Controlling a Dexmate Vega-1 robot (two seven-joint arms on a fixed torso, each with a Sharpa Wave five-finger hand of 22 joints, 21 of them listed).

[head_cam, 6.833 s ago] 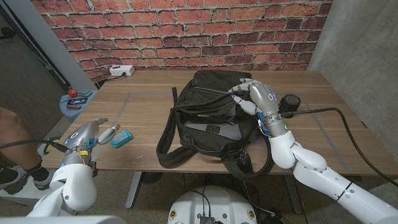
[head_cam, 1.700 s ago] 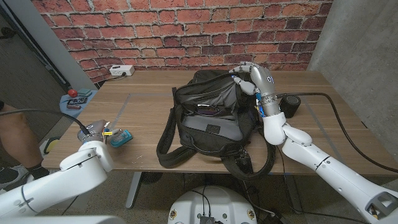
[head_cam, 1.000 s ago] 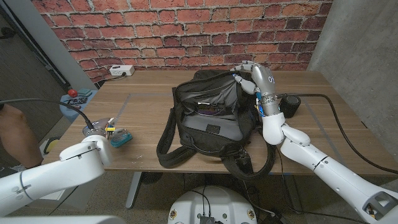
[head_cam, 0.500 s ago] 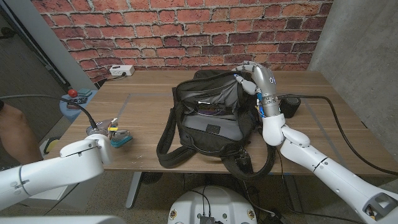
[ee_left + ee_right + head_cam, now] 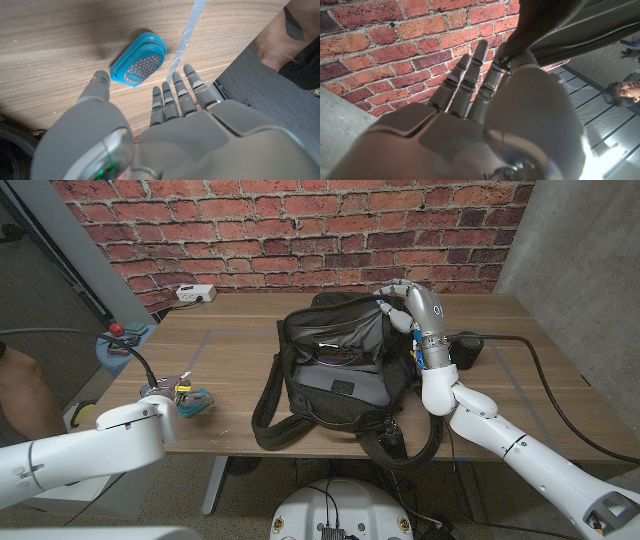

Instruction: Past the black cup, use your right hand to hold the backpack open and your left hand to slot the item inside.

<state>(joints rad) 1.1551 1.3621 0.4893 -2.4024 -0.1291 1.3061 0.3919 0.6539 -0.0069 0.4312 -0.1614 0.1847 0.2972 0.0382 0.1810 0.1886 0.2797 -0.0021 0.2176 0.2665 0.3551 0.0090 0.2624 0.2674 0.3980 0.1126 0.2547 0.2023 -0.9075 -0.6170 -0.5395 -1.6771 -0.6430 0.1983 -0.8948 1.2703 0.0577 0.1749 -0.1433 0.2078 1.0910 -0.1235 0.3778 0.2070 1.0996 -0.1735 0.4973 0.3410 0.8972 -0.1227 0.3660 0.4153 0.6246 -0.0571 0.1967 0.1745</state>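
Observation:
The black backpack lies mid-table with its mouth gaping toward me. My right hand pinches the far rim and holds the flap up; the right wrist view shows the black fabric caught between thumb and fingers. The black cup stands just right of that arm. A small blue oval item with a grey mesh face lies on the table's left part. My left hand hovers at it, fingers apart, the thumb beside the item without gripping it.
A white power strip lies at the back left. A blue stool with small red things stands off the left edge. A black cable runs right from my right wrist, past the cup. A person's leg shows at far left.
My right hand has lifted the backpack's rim and keeps it raised. My left arm has swung in over the table and its hand has closed in on the blue item.

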